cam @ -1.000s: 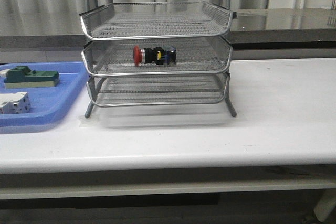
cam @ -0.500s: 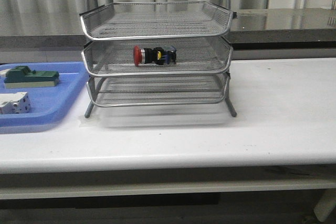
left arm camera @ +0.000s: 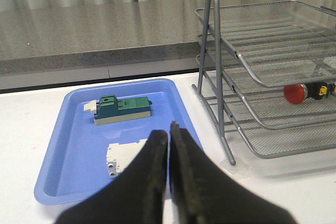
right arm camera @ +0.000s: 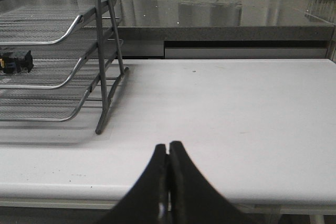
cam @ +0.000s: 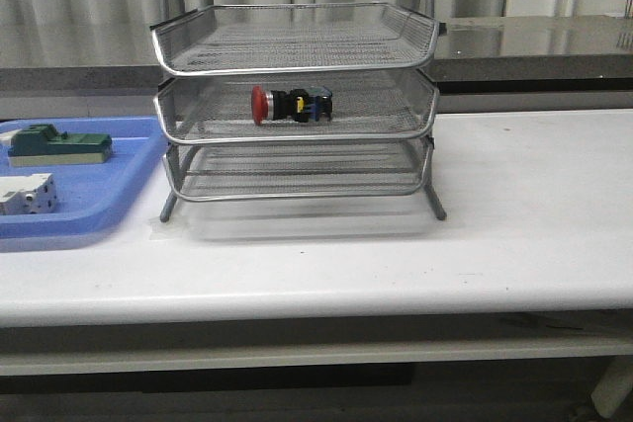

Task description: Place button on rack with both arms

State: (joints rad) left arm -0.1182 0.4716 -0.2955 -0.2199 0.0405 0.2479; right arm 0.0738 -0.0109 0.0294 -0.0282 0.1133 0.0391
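Observation:
The button (cam: 289,104), red-headed with a black body, lies on its side in the middle tier of the silver wire rack (cam: 297,46). It also shows in the left wrist view as the button (left arm camera: 304,92), and only its black end shows in the right wrist view, button (right arm camera: 16,62). Neither arm appears in the front view. My left gripper (left arm camera: 168,132) is shut and empty, held back over the near edge of the blue tray. My right gripper (right arm camera: 168,148) is shut and empty over the table's front edge, well right of the rack (right arm camera: 100,51).
A flat blue tray (cam: 119,185) lies left of the rack, holding a green block (cam: 57,143) and a white block (cam: 25,193). A grey counter (cam: 534,37) runs behind the white table (cam: 534,205).

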